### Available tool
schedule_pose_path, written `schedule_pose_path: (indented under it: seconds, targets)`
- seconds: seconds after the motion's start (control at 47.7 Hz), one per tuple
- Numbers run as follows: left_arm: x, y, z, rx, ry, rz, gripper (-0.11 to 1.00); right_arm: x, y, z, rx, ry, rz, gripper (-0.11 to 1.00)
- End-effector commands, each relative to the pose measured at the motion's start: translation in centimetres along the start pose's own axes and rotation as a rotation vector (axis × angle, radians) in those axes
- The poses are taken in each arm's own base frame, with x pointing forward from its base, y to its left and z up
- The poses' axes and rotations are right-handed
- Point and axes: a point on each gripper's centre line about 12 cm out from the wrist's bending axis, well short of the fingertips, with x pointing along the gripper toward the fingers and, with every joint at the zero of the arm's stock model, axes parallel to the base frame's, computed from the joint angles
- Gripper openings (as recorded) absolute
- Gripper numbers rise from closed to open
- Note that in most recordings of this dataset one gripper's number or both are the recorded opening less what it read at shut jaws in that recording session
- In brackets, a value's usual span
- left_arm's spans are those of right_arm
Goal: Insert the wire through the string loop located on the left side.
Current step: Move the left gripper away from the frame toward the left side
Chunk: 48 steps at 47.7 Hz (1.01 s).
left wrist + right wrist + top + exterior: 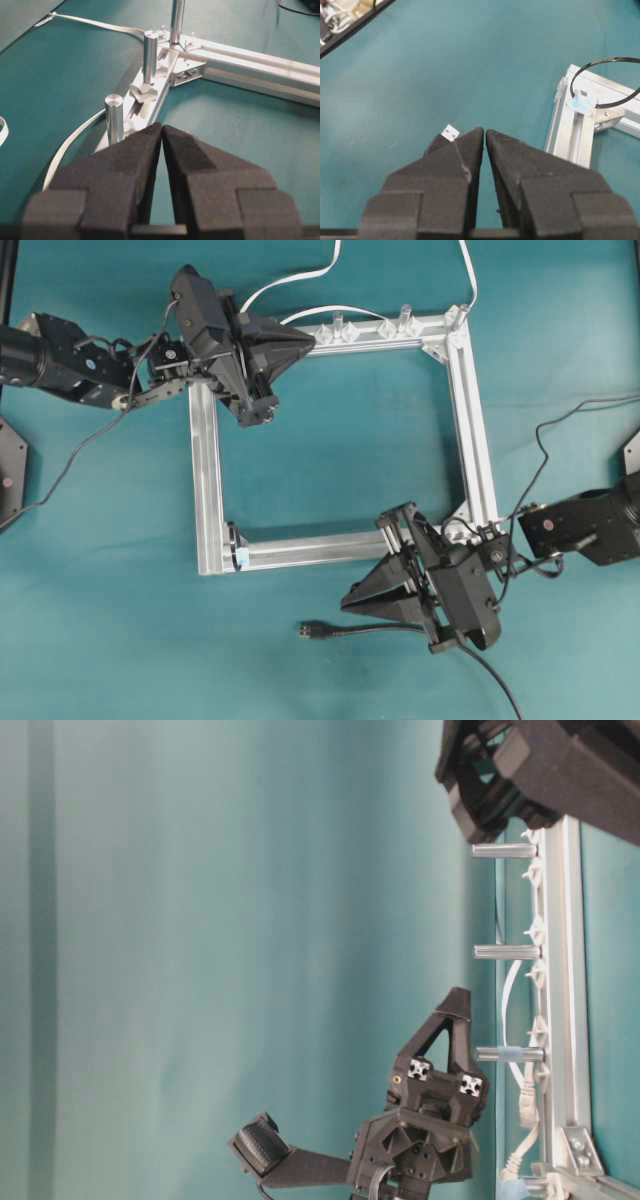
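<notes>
Right end effector [484, 131] clenched, empty, wire [441, 139] plug at its 10 o'clock; string loop [606, 82] at frame corner, 2 o'clock; left end effector [162, 127] clenched, empty.

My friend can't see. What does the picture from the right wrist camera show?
Two black foam fingers of the right end effector nearly touch, holding nothing, above a teal table. The wire's plug peeks out just behind them, and a thin black string loop with a blue tab stands on a metal frame.
</notes>
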Motion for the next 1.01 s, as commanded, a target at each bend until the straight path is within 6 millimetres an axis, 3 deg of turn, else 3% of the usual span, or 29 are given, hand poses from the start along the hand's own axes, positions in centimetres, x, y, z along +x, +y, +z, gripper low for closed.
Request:
schedule_pose_path:
  seconds: [0.0, 0.042, 0.105, 0.147, 0.335, 0.419, 0.566, 0.608, 0.692, 0.839, 0.985]
  targets:
    - [-0.2, -0.5, 2.6, 0.041, -0.049, -0.034, 0.15, -0.2, 0.0, 1.4, 0.012, -0.041, -0.003, 0.2]
    - [-0.4, -0.5, 2.9, 0.046, -0.035, -0.034, 0.13, -0.2, -0.1, 1.4, 0.018, -0.04, -0.009, 0.18]
    - [-0.6, -0.4, 3.2, 0.052, -0.009, -0.03, 0.01, -0.2, -0.1, 1.4, 0.023, -0.038, -0.01, 0.05]
    - [-0.9, -0.4, 3.4, 0.062, 0.009, -0.032, 0.0, -0.2, -0.1, 1.5, 0.025, -0.04, -0.011, 0.0]
    - [-2.1, -0.5, 4.0, 0.068, 0.047, -0.036, 0.0, 0.0, 0.0, 1.9, 0.024, -0.051, -0.009, 0.02]
    - [-2.6, -0.5, 4.4, 0.068, 0.041, -0.038, 0.0, 0.0, 0.0, 2.0, 0.027, -0.054, -0.011, 0.15]
    - [-3.3, -0.5, 4.7, 0.065, 0.041, -0.037, 0.01, 0.1, -0.1, 2.0, 0.059, -0.05, -0.035, 0.57]
    - [-3.4, -0.5, 4.7, 0.065, 0.047, -0.039, 0.02, 0.1, -0.2, 2.0, 0.068, -0.051, -0.042, 0.63]
    - [-3.6, -0.6, 4.9, 0.066, 0.061, -0.041, 0.2, 0.1, -0.2, 2.0, 0.079, -0.052, -0.05, 0.63]
    - [-3.9, -0.6, 5.1, 0.069, 0.081, -0.042, 0.62, 0.1, -0.1, 2.1, 0.081, -0.052, -0.05, 0.63]
    - [-4.1, -0.7, 5.1, 0.07, 0.083, -0.045, 0.62, 0.1, 0.0, 1.9, 0.082, -0.035, -0.05, 0.63]
